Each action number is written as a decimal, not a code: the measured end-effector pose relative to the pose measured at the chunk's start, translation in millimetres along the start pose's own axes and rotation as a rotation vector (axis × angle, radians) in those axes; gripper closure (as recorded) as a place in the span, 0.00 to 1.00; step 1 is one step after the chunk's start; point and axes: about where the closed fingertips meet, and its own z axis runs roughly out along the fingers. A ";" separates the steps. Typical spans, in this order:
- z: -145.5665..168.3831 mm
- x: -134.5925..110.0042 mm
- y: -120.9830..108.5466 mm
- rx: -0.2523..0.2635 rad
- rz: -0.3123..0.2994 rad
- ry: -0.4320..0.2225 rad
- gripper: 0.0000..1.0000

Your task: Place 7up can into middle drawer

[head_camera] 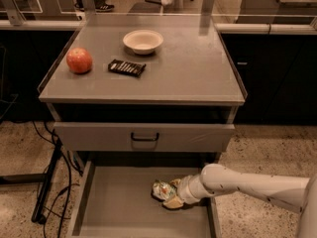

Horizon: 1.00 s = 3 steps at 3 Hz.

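Note:
The 7up can, crumpled, green and silvery, lies low over the floor of the open middle drawer, right of its centre. My gripper reaches in from the right on a white arm. Its tan fingers sit on either side of the can's right end and are opening. The can looks to be touching or almost touching the drawer floor.
The cabinet top carries a red apple, a dark flat snack bar and a white bowl. A shut drawer front with a black handle overhangs the open drawer. Black cables trail on the floor at left.

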 end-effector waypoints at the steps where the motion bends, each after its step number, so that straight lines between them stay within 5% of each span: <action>1: 0.0 0.0 0.0 0.000 0.000 0.000 0.59; 3: 0.1 0.0 0.1 0.000 0.000 0.000 0.13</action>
